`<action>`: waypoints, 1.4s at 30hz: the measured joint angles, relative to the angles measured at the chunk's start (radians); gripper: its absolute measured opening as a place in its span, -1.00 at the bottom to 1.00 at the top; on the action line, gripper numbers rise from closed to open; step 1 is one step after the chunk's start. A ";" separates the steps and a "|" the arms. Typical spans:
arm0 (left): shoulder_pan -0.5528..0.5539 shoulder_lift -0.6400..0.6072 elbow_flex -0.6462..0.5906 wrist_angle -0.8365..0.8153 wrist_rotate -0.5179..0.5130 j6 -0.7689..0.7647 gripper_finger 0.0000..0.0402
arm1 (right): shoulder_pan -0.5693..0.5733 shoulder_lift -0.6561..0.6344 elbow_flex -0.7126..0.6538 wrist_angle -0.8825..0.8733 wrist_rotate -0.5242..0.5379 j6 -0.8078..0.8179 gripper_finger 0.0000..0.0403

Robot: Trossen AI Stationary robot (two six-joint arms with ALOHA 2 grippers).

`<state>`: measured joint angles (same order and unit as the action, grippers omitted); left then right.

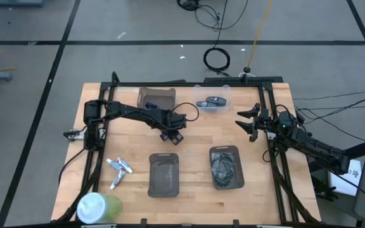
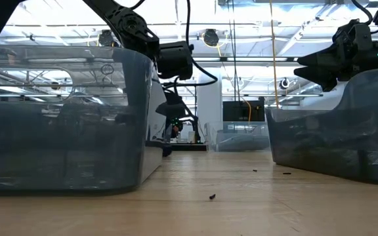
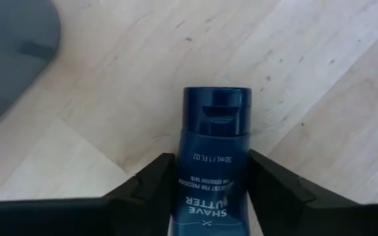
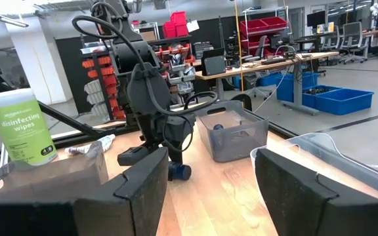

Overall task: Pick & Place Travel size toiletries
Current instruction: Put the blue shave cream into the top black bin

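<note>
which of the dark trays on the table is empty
The near-left tray; the near-right tray holds dark contents.

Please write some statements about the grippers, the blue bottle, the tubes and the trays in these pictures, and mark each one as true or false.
1. The left gripper is shut on a dark blue bottle labelled shave butter. True.
2. The right gripper holds a squeeze tube. False: its fingers are apart with nothing between them, at the table's right edge.
3. The small white-and-silver tubes lie inside a dark tray. False: they lie on the bare wooden table, left of the two near trays.
4. A canister of disinfecting wipes stands at the table's near left corner. True.
5. The clear bin at the far edge holds dark items. True.
</note>
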<state>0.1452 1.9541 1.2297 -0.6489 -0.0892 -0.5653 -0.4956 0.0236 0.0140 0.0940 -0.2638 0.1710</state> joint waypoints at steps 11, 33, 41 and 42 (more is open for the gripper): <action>0.000 0.001 -0.002 0.059 0.002 0.063 -0.49 | 0.000 0.000 0.000 0.000 0.000 0.000 0.09; -0.039 -0.360 -0.004 0.065 -0.095 0.218 -0.61 | 0.000 0.000 0.000 0.000 0.000 0.000 0.09; -0.021 -0.556 -0.003 0.024 -0.322 0.310 -0.60 | 0.000 0.000 0.000 0.000 -0.001 0.000 0.08; -0.015 -0.568 -0.003 0.018 -0.357 0.321 -0.61 | 0.000 0.000 0.000 0.000 -0.001 0.000 0.08</action>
<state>0.1302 1.3865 1.2270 -0.6313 -0.4458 -0.2445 -0.4955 0.0238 0.0143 0.0944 -0.2646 0.1711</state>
